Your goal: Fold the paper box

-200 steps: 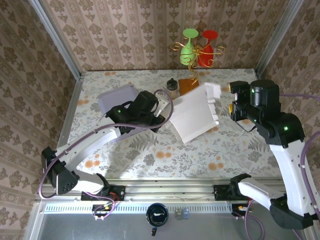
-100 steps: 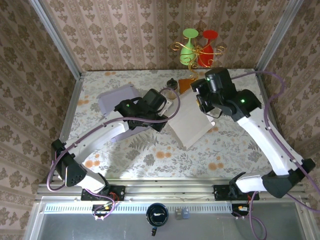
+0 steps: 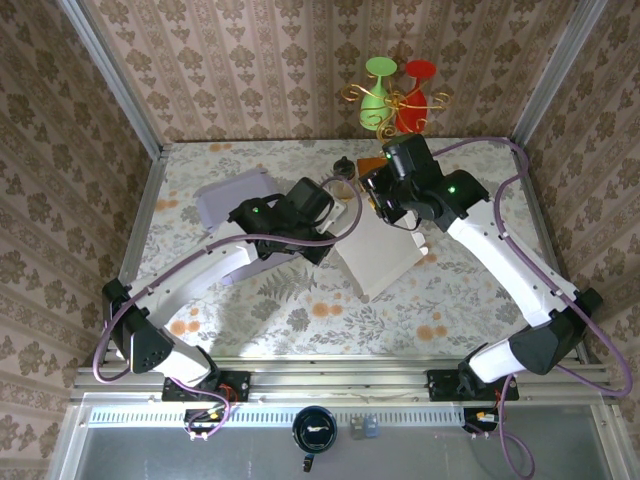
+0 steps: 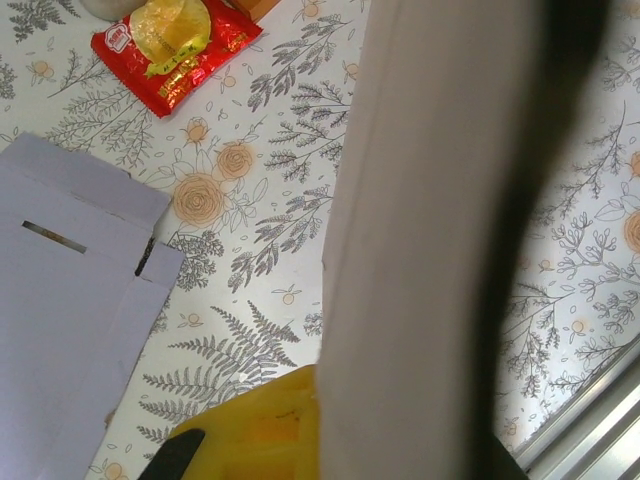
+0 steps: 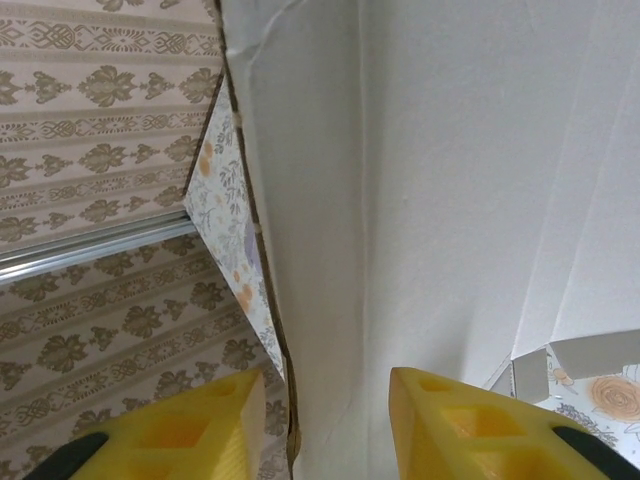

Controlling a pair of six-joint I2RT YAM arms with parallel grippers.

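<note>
The paper box [image 3: 378, 258] is a white, partly folded sheet held tilted over the middle of the table. My left gripper [image 3: 336, 214] is shut on its left edge. In the left wrist view the panel [image 4: 430, 250] runs up from beside a yellow finger [image 4: 250, 430]; the other finger is hidden behind the paper. My right gripper [image 3: 384, 200] is at the box's far edge. In the right wrist view the white sheet [image 5: 460, 180] fills the right side, and my right gripper [image 5: 320, 430] stands open with its yellow fingers on either side of the sheet's edge.
A flat lavender cardboard blank [image 3: 232, 195] lies at the back left, also to the left in the left wrist view [image 4: 60, 300]. A red snack packet [image 4: 175, 40], a small jar [image 3: 345, 170] and a wire stand with green and red glasses [image 3: 398, 95] are at the back.
My right arm has swung in from the right side to the box's far edge, and its jaws have narrowed. The box is still held tilted over the table. The left gripper has kept its grip.
</note>
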